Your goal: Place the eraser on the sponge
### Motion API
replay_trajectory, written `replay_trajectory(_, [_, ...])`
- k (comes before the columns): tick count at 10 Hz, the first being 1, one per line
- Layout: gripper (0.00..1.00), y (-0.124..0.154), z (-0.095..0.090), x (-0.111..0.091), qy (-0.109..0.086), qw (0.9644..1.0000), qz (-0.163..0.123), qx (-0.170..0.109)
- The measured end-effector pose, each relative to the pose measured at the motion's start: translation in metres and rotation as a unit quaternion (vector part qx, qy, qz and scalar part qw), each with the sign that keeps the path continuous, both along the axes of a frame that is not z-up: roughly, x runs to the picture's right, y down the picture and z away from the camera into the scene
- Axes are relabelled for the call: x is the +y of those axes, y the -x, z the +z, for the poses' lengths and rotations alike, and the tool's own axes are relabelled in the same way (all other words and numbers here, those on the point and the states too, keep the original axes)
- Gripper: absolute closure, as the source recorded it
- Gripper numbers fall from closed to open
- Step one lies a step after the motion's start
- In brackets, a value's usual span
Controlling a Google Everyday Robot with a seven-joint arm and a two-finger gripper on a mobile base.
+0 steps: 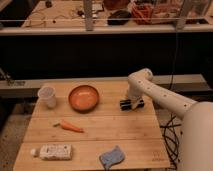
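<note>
Pinching the black eraser (124, 104) at the table's (115, 136) far right, our gripper (132, 102) is closed on it; we judge carrying it to the bare sponge (112, 157) remains.

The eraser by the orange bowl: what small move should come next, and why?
Probably a short lift straight up: the pincer is shut on the eraser, which rests on the table, and the sponge lies far off at the near edge.

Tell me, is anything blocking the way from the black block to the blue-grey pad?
Nothing visible. The gripper is closed on the small black rectangular eraser; only wooden table lies between it and the flat blue-grey sponge. The orange carrot lies well aside.
</note>
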State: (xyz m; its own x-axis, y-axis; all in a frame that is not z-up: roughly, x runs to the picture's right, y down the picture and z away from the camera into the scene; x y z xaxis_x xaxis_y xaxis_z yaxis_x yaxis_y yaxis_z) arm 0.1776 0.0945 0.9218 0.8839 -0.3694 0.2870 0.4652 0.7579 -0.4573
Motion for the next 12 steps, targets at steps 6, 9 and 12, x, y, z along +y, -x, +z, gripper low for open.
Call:
replay_trajectory(6, [0.97, 0.020, -0.016, 0.005, -0.005, 0.9997, -0.024, -0.007])
replay_trajectory(9, [0.97, 0.031, -0.027, 0.011, -0.009, 0.9992, -0.037, -0.011])
replay_trajectory(12, [0.97, 0.040, -0.035, 0.015, -0.013, 0.9987, -0.047, -0.016])
